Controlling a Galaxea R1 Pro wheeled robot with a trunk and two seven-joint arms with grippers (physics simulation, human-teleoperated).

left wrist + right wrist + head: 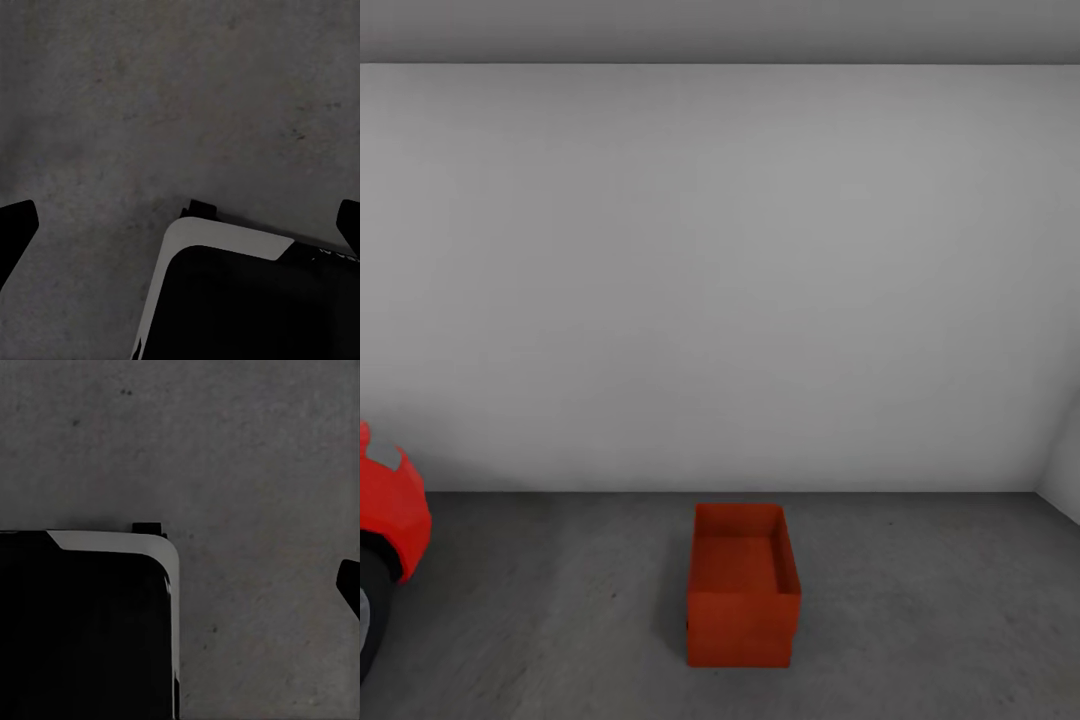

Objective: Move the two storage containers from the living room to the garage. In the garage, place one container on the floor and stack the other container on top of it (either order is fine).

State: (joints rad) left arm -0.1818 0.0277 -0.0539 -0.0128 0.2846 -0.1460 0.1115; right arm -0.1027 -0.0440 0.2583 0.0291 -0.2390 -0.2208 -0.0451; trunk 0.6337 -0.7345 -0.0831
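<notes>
head view: an orange-red rectangular open-top storage container (743,585) stands upright on the dark grey rough concrete floor (920,610) of the garage, at about 6 o'clock in the frame, near the plain pale grey wall (720,280); it looks like a single bin, though a second nested inside cannot be ruled out. the rounded nose of a red car (390,520) sits at 8 o'clock, well apart from the container. left wrist view: the left gripper (180,225) points down at bare concrete above the robot's black, white-edged base (247,300), its dark fingertips (15,225) spread wide. right wrist view: the right gripper's one visible fingertip (349,581) hangs over concrete; whether the pincer is apart or together cannot be told.
</notes>
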